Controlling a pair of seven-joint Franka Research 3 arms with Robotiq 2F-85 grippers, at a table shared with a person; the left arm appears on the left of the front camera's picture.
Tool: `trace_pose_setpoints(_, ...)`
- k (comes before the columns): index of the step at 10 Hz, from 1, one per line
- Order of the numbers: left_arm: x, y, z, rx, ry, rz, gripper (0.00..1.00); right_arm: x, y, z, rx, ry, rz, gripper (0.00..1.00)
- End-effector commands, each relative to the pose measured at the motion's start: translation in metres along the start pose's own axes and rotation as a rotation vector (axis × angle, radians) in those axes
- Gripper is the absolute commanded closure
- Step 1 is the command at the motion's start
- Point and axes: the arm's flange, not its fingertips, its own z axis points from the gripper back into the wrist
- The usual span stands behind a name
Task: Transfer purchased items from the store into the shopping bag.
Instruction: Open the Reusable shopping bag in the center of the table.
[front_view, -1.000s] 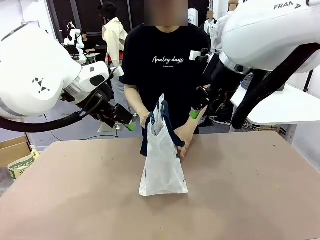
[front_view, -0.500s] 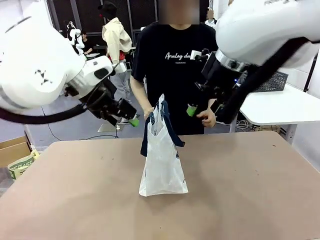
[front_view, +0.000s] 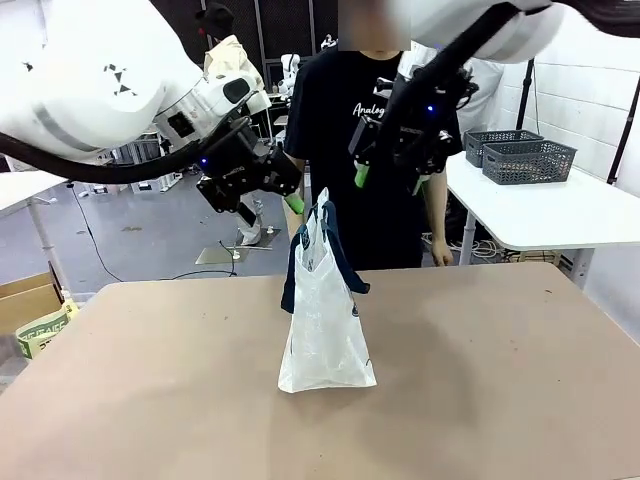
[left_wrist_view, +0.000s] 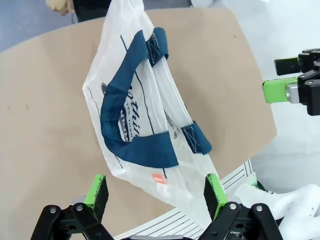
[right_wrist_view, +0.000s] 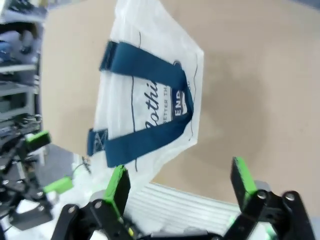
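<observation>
Front: shopping bag upright mid-surface, navy handles folded down, left end effector and right end effector raised beside its top, left wrist: jaws wide, bag below, right wrist: jaws wide, bag below

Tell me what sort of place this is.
Probably a robotics lab staged as a shop checkout: a shopping bag stands on a plain brown table, and grey mesh baskets sit on a white side table.
</observation>
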Motion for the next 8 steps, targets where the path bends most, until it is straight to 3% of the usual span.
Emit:
trace_pose_setpoints(1,0.019,0.005,-0.007,-0.019,0.059,0.046,0.0,0.033,0.01,-0.006,-0.017,0.048,-0.006,0.0)
trace_pose_setpoints(2,0.021,0.01,-0.007,-0.062,0.082,0.044,0.0,0.039,0.007,-0.011,-0.008,0.044,-0.011,0.0)
trace_pose_setpoints(3,0.009,0.006,-0.007,-0.004,0.026,0.018,0.0,0.015,0.003,-0.006,0.003,0.019,0.003,0.0)
trace_pose_setpoints(4,0.009,0.006,-0.007,-0.004,0.026,0.018,0.0,0.015,0.003,-0.006,0.003,0.019,0.003,0.0)
trace_pose_setpoints(8,0.022,-0.004,-0.023,-0.013,0.054,0.107,0.0,0.058,0.007,-0.037,0.14,0.127,0.013,0.0)
